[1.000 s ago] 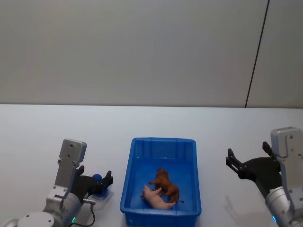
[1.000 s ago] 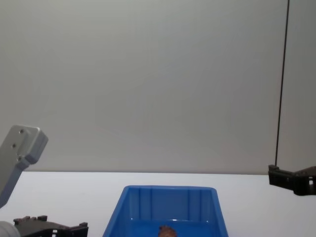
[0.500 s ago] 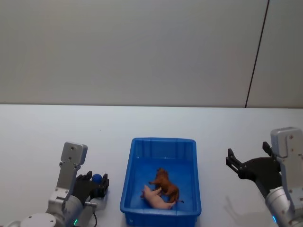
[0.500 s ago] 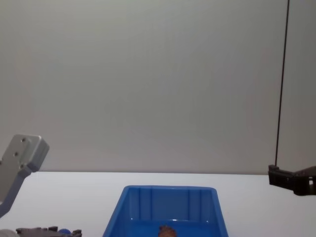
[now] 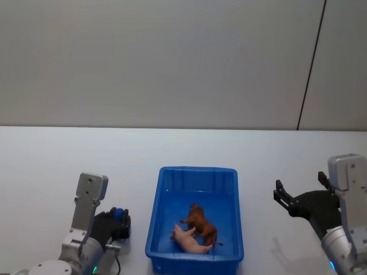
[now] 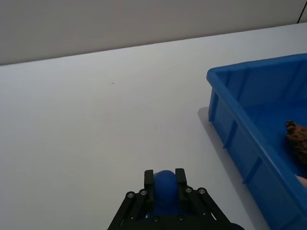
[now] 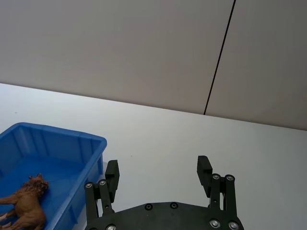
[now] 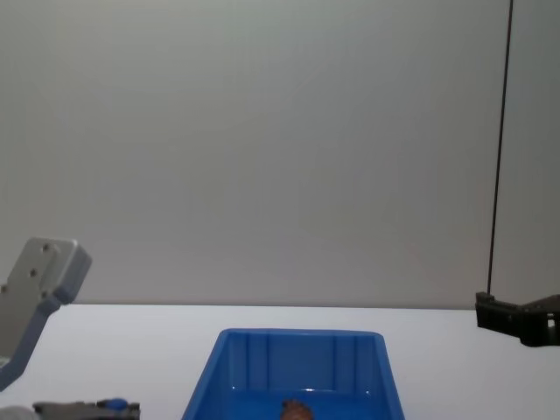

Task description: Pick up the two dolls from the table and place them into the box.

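Observation:
The blue box stands on the white table straight ahead. Both dolls lie inside it: the reddish-brown doll and, touching it on the near side, the pale pink doll. The brown doll also appears in the right wrist view and pokes up in the chest view. My left gripper rests low, left of the box, fingers drawn together around a small blue ball. My right gripper hovers right of the box, open and holding nothing.
White tabletop stretches all around the box, bounded by a grey wall behind. A thin dark vertical seam runs down the wall at the right.
My left gripper has stayed about where it was, and its fingers have closed together. The right arm, the box and the dolls have not moved.

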`<state>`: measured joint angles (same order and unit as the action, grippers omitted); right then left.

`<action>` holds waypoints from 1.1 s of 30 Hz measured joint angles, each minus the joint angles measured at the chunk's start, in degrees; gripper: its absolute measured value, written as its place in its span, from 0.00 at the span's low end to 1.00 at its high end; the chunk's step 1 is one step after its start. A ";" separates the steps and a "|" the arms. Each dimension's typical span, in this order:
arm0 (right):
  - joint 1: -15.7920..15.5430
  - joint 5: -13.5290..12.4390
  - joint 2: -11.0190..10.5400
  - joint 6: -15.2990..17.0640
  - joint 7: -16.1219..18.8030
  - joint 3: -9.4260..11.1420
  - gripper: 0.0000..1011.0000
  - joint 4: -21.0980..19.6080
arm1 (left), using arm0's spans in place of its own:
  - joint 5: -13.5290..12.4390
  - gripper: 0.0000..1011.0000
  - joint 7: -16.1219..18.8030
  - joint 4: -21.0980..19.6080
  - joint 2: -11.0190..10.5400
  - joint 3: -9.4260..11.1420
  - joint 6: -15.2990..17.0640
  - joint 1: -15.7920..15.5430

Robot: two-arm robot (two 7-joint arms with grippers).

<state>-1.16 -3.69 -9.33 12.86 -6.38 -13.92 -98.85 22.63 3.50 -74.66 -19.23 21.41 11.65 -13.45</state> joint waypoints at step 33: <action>0.00 0.00 0.00 0.00 0.01 0.00 0.99 0.00 | -6.36 0.16 -10.84 -11.90 -0.85 -0.07 -9.31 0.00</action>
<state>-1.16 -3.69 -9.33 12.86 -6.38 -13.92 -98.85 16.27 -7.34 -86.55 -20.08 21.33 2.33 -13.45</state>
